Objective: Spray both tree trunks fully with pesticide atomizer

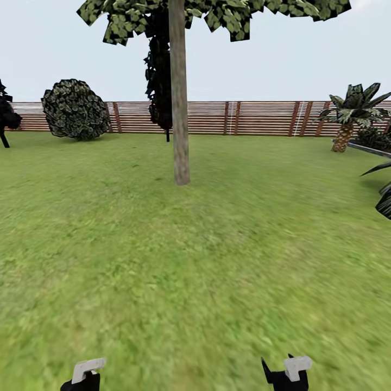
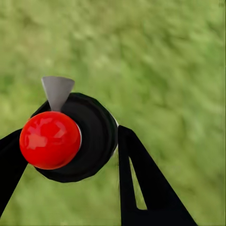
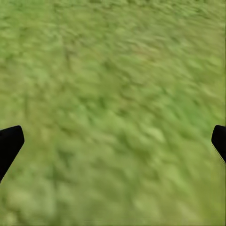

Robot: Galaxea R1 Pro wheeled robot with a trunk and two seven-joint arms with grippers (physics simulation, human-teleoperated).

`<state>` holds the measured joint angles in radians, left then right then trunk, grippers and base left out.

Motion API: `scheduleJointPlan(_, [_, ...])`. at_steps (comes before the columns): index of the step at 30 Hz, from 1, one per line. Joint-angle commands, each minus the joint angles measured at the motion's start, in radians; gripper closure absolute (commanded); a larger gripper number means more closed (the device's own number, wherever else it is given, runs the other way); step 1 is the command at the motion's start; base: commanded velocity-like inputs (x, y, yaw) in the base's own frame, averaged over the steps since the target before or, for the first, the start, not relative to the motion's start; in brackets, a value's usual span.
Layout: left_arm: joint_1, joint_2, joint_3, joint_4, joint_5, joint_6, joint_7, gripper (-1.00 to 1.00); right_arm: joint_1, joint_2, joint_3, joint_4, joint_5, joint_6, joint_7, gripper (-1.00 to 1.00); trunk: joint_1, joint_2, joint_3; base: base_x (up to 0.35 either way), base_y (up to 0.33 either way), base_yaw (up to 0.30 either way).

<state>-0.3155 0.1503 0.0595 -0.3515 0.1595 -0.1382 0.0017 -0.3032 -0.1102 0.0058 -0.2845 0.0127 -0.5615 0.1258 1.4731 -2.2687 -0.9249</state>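
In the left wrist view the pesticide atomizer [image 2: 75, 136], a black round body with a red ball top and a grey nozzle, sits between the black fingers [image 2: 141, 179] of my left gripper [image 2: 70, 165], which is shut on it above the grass floor [image 2: 179, 70]. My right gripper [image 3: 113, 146] is open over bare grass, only its two fingertips showing. In the head view both grippers, left [image 1: 87, 376] and right [image 1: 287, 374], hang low at the near edge. One tree stands ahead on the lawn, its pale grey-tan trunk [image 1: 179, 108] straight and bare under a leafy crown [image 1: 228, 13].
A brown slat fence [image 1: 244, 117] closes the far side. A round bush [image 1: 76, 108] stands far left, and a near-black conifer [image 1: 159, 70] rises behind the trunk. A short palm [image 1: 347, 117] and dark leaves [image 1: 383, 201] sit at the right. Open lawn [image 1: 190, 260] lies between me and the tree.
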Motion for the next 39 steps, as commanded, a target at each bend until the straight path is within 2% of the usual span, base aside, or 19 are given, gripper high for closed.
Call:
scheduleJointPlan(1, [-0.001, 0.000, -0.001, 0.000, 0.009, -0.003, 0.000, 1.00, -0.001, 0.000, 0.000, 0.001, 0.001, -0.003, 0.002, -1.00, 0.000, 0.000, -0.001, 0.341, 0.000, 0.000])
scheduleJointPlan(9, [-0.001, 0.000, -0.001, 0.000, 0.009, -0.003, 0.000, 1.00, -0.001, 0.000, 0.000, 0.001, 0.001, -0.003, 0.002, -1.00, 0.000, 0.000, -0.001, 0.341, 0.000, 0.002])
scheduleJointPlan(18, [-0.001, 0.000, -0.001, 0.000, 0.009, -0.003, 0.000, 1.00, -0.001, 0.000, 0.000, 0.001, 0.000, -0.003, 0.002, -1.00, 0.000, 0.000, -0.001, 0.341, 0.000, 0.132])
scheduleJointPlan(39, [0.001, 0.000, -0.001, 0.001, 0.009, -0.002, 0.000, 1.00, -0.001, 0.000, 0.000, 0.001, 0.001, -0.003, 0.002, -1.00, 0.000, 0.000, -0.001, 0.341, 0.005, 0.003])
